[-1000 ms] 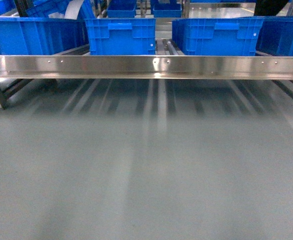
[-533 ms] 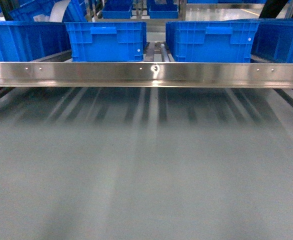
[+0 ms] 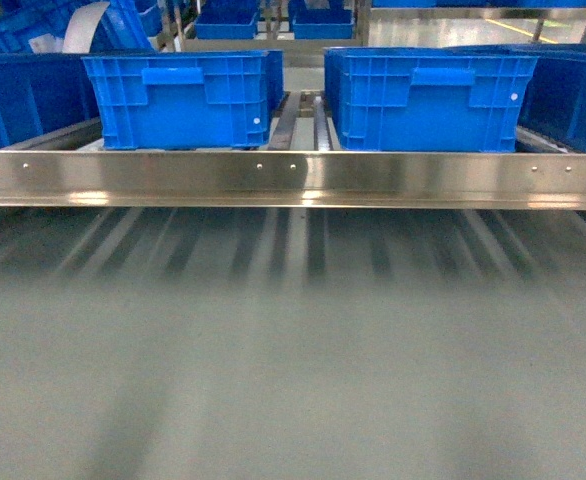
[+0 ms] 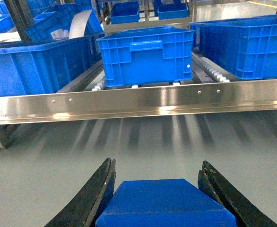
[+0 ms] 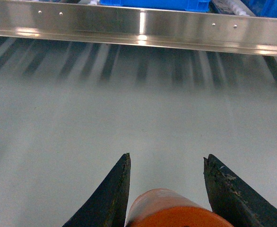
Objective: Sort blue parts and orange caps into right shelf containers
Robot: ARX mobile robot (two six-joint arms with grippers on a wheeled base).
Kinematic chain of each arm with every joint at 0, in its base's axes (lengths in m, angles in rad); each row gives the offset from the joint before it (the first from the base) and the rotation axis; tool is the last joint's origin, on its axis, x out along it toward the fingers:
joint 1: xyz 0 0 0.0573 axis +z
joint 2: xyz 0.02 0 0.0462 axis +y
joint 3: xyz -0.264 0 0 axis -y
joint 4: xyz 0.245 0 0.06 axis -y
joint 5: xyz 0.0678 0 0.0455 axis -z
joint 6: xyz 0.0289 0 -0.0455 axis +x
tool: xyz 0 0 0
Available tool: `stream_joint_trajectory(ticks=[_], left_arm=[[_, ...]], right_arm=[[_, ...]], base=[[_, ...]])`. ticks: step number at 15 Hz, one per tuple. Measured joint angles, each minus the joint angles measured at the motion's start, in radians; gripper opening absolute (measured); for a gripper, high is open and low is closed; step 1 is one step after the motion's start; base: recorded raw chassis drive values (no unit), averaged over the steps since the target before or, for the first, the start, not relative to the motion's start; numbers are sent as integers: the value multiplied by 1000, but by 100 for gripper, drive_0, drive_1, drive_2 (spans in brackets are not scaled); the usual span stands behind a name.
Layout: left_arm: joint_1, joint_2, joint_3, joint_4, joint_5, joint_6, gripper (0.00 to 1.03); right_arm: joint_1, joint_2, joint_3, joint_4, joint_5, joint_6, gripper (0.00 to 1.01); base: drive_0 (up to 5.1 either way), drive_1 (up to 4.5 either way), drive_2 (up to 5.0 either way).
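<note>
The left end effector (image 4: 160, 189) is gripping a blue part (image 4: 164, 203). The right end effector (image 5: 169, 189) is gripping an orange cap (image 5: 174, 210). Blue crates (image 3: 428, 100) are sitting behind the shelf's shiny metal edge (image 3: 293, 178), beyond open grey floor (image 3: 293, 370).

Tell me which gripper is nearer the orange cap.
Right. The right gripper has the orange cap between its fingers. The left gripper holds a blue part instead; no cap shows in its view.

Crates (image 3: 178, 98) and shelf rail (image 3: 293, 178) now sit lower and further left in head view.
</note>
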Motion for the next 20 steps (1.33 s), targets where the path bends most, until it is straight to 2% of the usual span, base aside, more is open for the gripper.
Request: stream_joint_trajectory(ticks=[19,20], left_arm=[[0,0,0,6,0,0,44],[0,-1,0,2,0,0,44]], right_arm=[[0,0,0,-2,0,0,42],[0,0,0,2,0,0,42]], base=[[4,403,-394],[0,0,0]])
